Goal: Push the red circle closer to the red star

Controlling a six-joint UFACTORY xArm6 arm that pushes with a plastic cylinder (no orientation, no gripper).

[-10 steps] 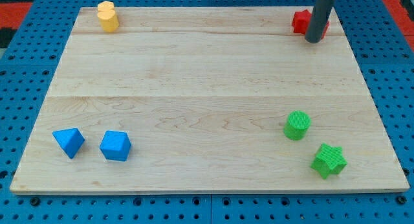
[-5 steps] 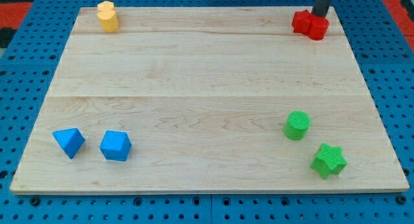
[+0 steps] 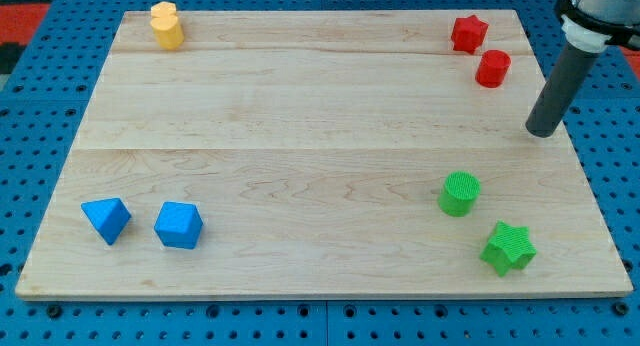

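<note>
My tip (image 3: 541, 133) lower-right of red circle (image 3: 492, 68)

red star (image 3: 468, 33): a small red star-shaped block lying flat on the board, in its corner at the view's top right.
red circle (image 3: 492, 68): a short red cylinder standing on its flat end, just below and to the view's right of the red star, very near it, a narrow gap between.

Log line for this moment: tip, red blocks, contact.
my tip: below-right of red circle block, no contact | red star block: up-left of circle, small gap | wooden board
</note>
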